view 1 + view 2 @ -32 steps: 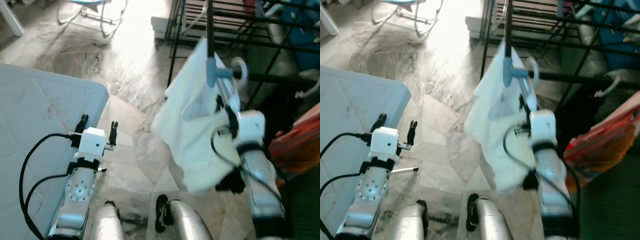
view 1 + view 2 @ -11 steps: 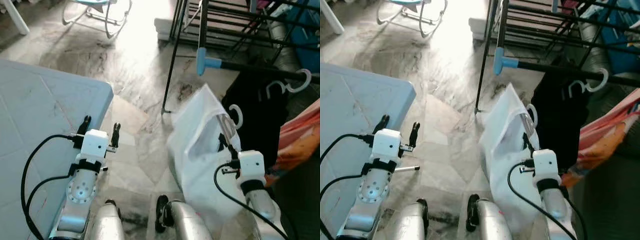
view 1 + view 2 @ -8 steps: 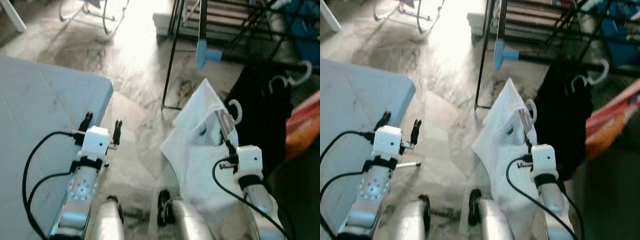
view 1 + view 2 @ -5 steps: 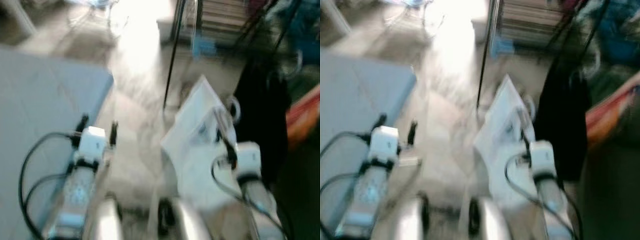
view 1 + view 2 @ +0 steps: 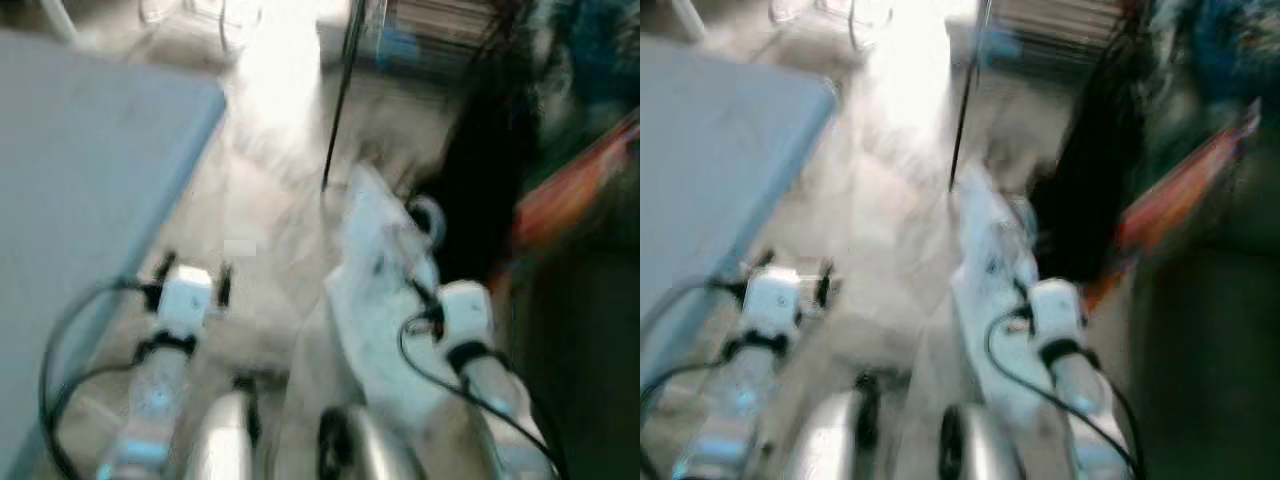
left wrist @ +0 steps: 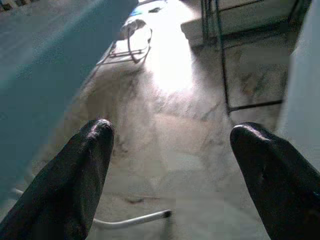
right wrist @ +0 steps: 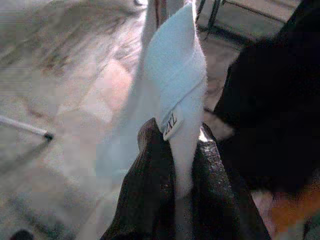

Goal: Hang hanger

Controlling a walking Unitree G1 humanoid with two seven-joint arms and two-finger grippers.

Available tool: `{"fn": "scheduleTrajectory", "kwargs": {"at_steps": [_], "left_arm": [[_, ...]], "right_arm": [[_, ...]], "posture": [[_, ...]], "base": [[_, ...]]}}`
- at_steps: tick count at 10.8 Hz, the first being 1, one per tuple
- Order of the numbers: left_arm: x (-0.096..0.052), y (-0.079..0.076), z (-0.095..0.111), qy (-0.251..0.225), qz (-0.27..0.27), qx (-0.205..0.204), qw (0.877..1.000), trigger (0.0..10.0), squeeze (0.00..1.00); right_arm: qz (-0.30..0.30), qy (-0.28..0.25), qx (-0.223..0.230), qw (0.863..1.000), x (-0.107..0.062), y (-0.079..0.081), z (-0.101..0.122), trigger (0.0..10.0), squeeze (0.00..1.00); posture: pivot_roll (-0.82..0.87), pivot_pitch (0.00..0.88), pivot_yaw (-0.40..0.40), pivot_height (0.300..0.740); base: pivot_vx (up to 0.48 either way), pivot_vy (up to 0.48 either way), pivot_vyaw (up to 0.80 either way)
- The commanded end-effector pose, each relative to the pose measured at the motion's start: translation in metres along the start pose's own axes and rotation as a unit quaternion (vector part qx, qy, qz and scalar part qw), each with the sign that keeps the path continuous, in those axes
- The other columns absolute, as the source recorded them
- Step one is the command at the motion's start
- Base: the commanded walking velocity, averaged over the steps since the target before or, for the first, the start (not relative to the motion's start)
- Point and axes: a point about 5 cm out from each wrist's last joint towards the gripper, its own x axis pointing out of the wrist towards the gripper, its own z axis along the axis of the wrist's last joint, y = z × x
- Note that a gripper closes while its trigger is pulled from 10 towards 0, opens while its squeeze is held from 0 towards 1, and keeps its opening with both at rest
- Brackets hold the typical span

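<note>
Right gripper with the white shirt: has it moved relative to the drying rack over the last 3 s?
Yes. The right gripper, shut on the white shirt, was up at the rack's rail; now it sits well below and short of the drying rack.

A small sewn-in tag (image 7: pixel 170 125) on the white garment (image 7: pixel 170 85) carries dark letters that look like "XL", though the print is soft and tilted. The tag sits at the garment's collar edge, just where the right end effector (image 7: pixel 175 170) pinches the cloth. No other writing can be read.
</note>
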Motion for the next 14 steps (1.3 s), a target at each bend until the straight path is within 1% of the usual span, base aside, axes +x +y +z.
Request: {"fn": "scheduleTrajectory", "kwargs": {"at_steps": [1, 2, 3, 4, 5, 6, 7, 8, 9, 10, 11, 12, 13, 14], "left_arm": [[0.000, -0.004, -0.005, 0.005, -0.009, 0.009, 1.000, 10.0, 0.00], [0.001, -0.002, -0.013, 0.017, -0.012, 0.012, 1.000, 10.0, 0.00], [0.003, -0.002, -0.016, 0.018, -0.022, 0.025, 0.999, 10.0, 0.00], [0.009, 0.004, -0.023, 0.030, -0.020, 0.035, 0.999, 10.0, 0.00], [0.011, 0.007, -0.028, 0.040, -0.009, 0.032, 0.999, 10.0, 0.00], [0.011, 0.007, -0.031, 0.045, -0.004, 0.028, 0.999, 10.0, 0.00], [0.009, 0.003, -0.033, 0.042, -0.002, 0.029, 0.999, 10.0, 0.00], [0.014, 0.003, -0.030, 0.036, 0.015, 0.015, 0.999, 10.0, 0.00], [0.020, 0.013, -0.027, 0.032, 0.051, 0.004, 0.998, 10.0, 0.00], [0.021, 0.022, -0.024, 0.021, 0.066, 0.003, 0.998, 10.0, 0.00], [0.019, 0.028, -0.023, 0.014, 0.071, 0.017, 0.997, 10.0, 0.00], [0.012, 0.027, -0.024, 0.016, 0.060, 0.013, 0.998, 10.0, 0.00], [0.005, 0.021, -0.031, 0.031, 0.054, -0.009, 0.998, 10.0, 0.00], [0.006, 0.010, -0.030, 0.029, 0.038, -0.012, 0.999, 10.0, 0.00]], "right_arm": [[0.015, -0.023, 0.002, 1.000, 0.001, -0.002, 0.009, 10.0, 0.00], [0.033, -0.031, 0.020, 0.999, 0.009, -0.005, 0.016, 10.0, 0.00], [0.041, -0.031, 0.016, 0.999, 0.015, -0.013, 0.020, 10.0, 0.00], [0.034, -0.016, 0.025, 0.999, 0.027, -0.030, 0.021, 10.0, 0.00], [0.039, -0.005, 0.039, 0.998, 0.029, -0.029, 0.017, 10.0, 0.00], [0.046, 0.006, 0.051, 0.998, 0.027, -0.024, 0.013, 10.0, 0.00], [0.048, 0.011, 0.052, 0.997, 0.024, -0.017, 0.006, 10.0, 0.00], [0.026, 0.004, 0.074, 0.997, 0.031, -0.016, 0.008, 10.0, 0.00], [-0.009, -0.006, 0.103, 0.995, 0.043, -0.016, 0.012, 10.0, 0.00], [-0.050, -0.008, 0.119, 0.992, 0.048, -0.019, 0.012, 10.0, 0.00], [-0.070, -0.006, 0.120, 0.990, 0.050, -0.019, 0.012, 10.0, 0.00], [-0.092, 0.009, 0.136, 0.986, 0.048, -0.016, 0.008, 10.0, 0.00], [-0.043, 0.001, 0.138, 0.990, 0.040, -0.007, 0.004, 10.0, 0.00], [-0.074, 0.003, 0.098, 0.992, 0.034, -0.011, 0.001, 10.0, 0.00]], "posture": [[0.04, 0.197, -0.087, 0.740], [0.04, 0.179, -0.080, 0.740], [0.05, 0.169, -0.080, 0.740], [0.05, 0.156, -0.088, 0.740], [0.05, 0.135, -0.081, 0.740], [0.05, 0.125, -0.073, 0.740], [0.05, 0.104, -0.070, 0.740], [0.07, 0.083, -0.076, 0.740], [0.08, 0.077, -0.078, 0.740], [0.10, 0.075, -0.075, 0.740], [0.10, 0.085, -0.073, 0.740], [0.09, 0.112, -0.072, 0.740], [0.07, 0.120, -0.075, 0.740], [0.07, 0.129, -0.082, 0.740]], "base": [[-0.296, 0.000, 0.00], [-0.281, 0.000, 0.00], [-0.277, 0.000, 0.00], [-0.270, 0.000, 0.00], [-0.289, 0.000, 0.00], [-0.307, 0.000, 0.00], [0.000, 0.000, 0.00], [0.000, 0.000, 0.00], [0.000, 0.000, 0.00], [0.000, 0.000, 0.00], [0.000, 0.000, 0.00], [0.000, 0.000, 0.00], [0.000, 0.000, 0.00], [0.000, 0.000, 0.00]]}}
